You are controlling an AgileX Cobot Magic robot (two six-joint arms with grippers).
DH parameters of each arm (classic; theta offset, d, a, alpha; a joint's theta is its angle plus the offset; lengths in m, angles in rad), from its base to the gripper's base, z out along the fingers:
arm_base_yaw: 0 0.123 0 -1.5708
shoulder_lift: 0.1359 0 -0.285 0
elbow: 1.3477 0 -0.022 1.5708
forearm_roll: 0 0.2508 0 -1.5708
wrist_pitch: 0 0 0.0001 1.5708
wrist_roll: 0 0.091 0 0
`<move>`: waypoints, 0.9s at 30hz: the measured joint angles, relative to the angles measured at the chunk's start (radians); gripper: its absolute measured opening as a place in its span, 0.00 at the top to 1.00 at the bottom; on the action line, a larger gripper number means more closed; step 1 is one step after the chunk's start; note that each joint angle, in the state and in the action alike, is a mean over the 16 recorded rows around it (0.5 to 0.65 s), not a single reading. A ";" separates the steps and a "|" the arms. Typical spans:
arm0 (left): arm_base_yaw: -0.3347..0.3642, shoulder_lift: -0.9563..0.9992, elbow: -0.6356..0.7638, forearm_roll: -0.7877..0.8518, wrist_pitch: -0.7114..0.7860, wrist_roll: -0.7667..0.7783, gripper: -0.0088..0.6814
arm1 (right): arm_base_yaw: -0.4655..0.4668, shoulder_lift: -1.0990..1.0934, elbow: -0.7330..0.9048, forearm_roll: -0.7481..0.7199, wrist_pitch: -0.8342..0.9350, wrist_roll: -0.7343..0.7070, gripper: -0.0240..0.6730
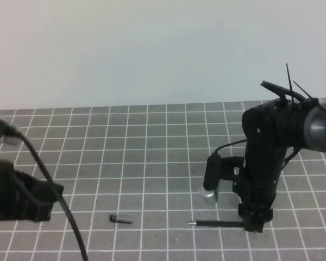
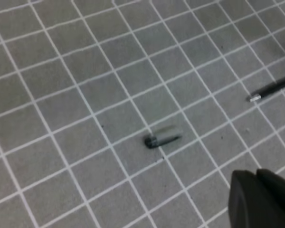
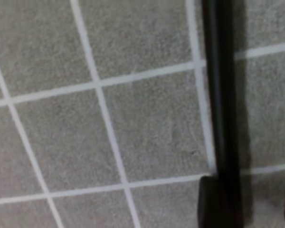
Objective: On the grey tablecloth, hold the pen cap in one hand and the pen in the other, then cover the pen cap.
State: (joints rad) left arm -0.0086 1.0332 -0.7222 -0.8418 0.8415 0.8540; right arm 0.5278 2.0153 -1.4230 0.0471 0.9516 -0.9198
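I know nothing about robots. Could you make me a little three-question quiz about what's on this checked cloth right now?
1. True or false: the short dark tapered pen cap already sits on the long slim black pen.
2. Which pincer is down at the pen? A) left B) right
3. Fill in: both items lie on the grey ____ tablecloth.

Key: 1 false, they lie apart. 2 B, the right pincer is at the pen's back end; the left pincer is off the cloth, well away from the cap. 3 grid-lined.
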 joint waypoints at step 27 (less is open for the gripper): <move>-0.329 0.347 -0.172 0.396 -0.073 0.270 0.41 | -0.002 -0.047 -0.153 -0.177 0.169 0.360 0.97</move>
State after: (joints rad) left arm -0.3377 1.3799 -0.8945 -0.4455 0.7687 1.1242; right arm 0.5255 1.9680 -1.5760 -0.1301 1.1205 -0.5599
